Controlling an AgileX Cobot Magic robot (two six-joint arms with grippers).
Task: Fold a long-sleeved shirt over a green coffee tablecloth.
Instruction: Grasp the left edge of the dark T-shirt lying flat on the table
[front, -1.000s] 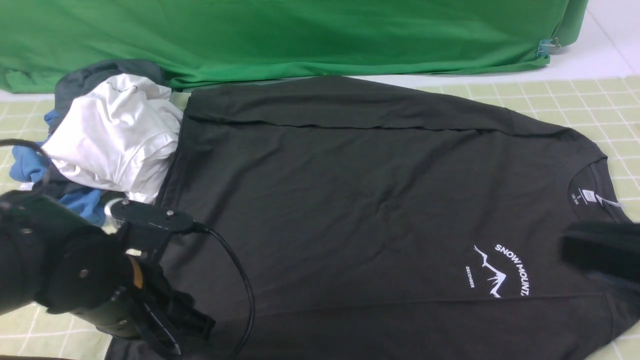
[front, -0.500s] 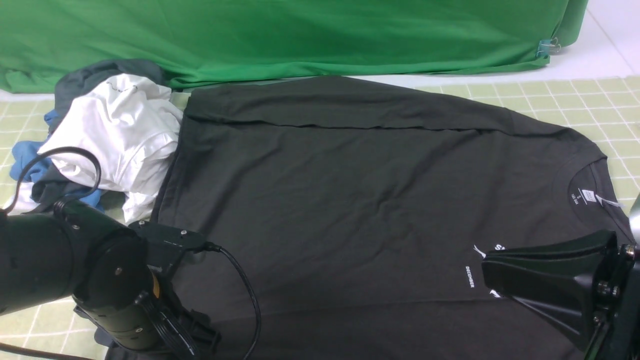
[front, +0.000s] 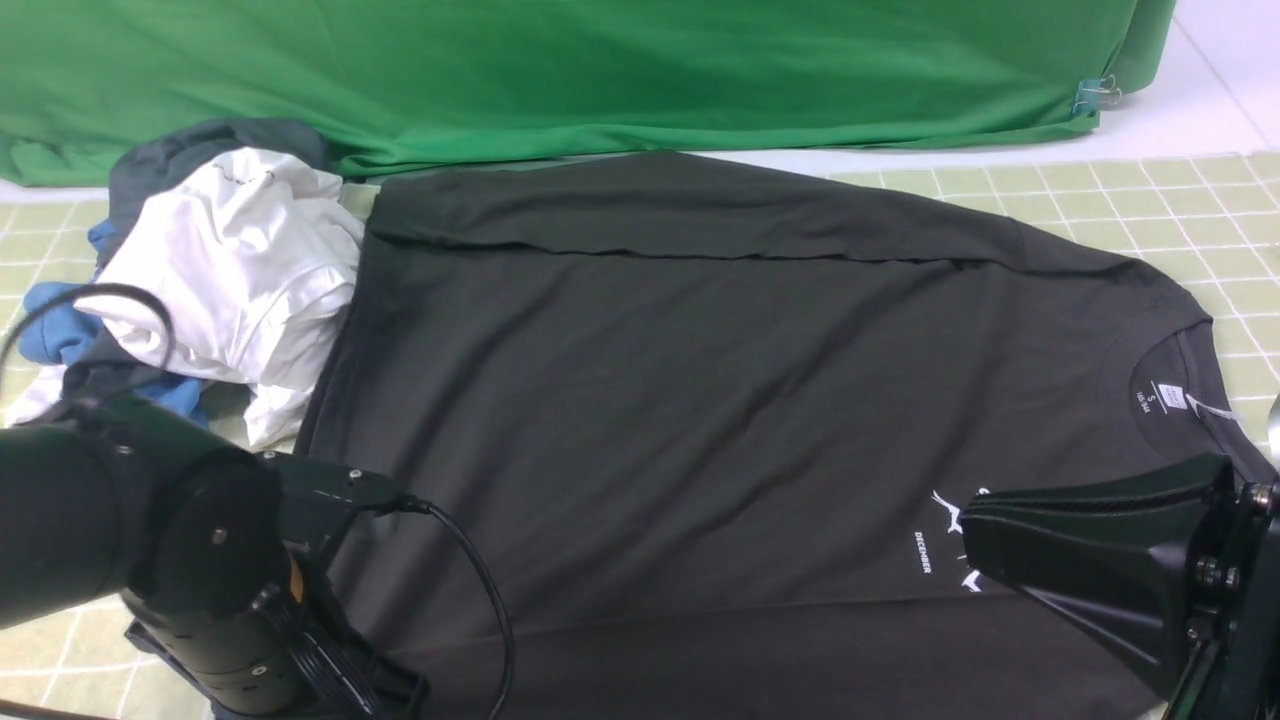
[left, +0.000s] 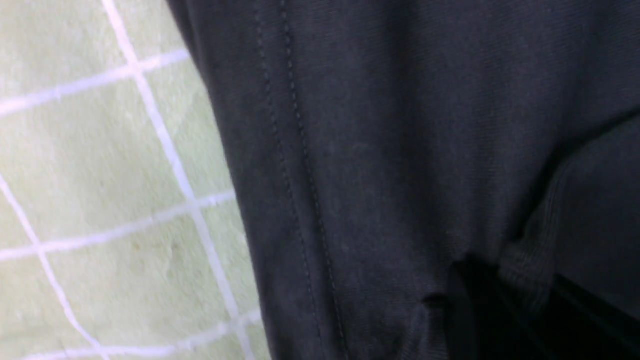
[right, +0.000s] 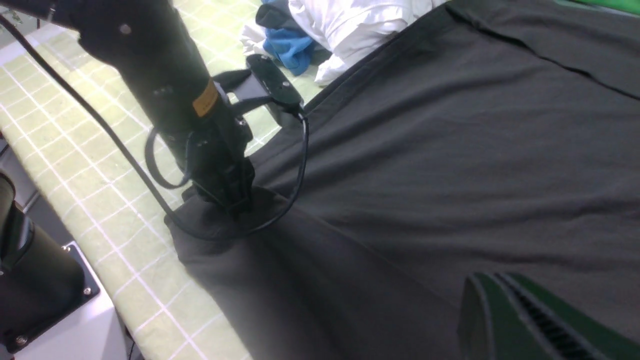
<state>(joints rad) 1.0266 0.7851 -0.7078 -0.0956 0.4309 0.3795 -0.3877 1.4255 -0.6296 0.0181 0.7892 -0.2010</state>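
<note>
Shirt (front: 700, 400) lies spread on the tablecloth (front: 1150, 190), collar rightward, chest print half hidden behind the right arm (front: 1100, 570); left gripper (right: 235, 200) is pressed together on the bunched near-left hem, while right gripper (right: 520, 325) is partly cut off, but shut.

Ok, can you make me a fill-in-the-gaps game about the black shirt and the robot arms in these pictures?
1. The long-sleeved shirt lies on a pale tablecloth with thin ____ grid lines.
2. The small word showing on the shirt's chest reads ____.
3. The shirt's hem corner is pinched by the robot's ____ gripper.
4. The plain fabric behind the shirt, with a clip on it, is bright ____.

Missing words: white; DECEMBER; left; green.
</note>
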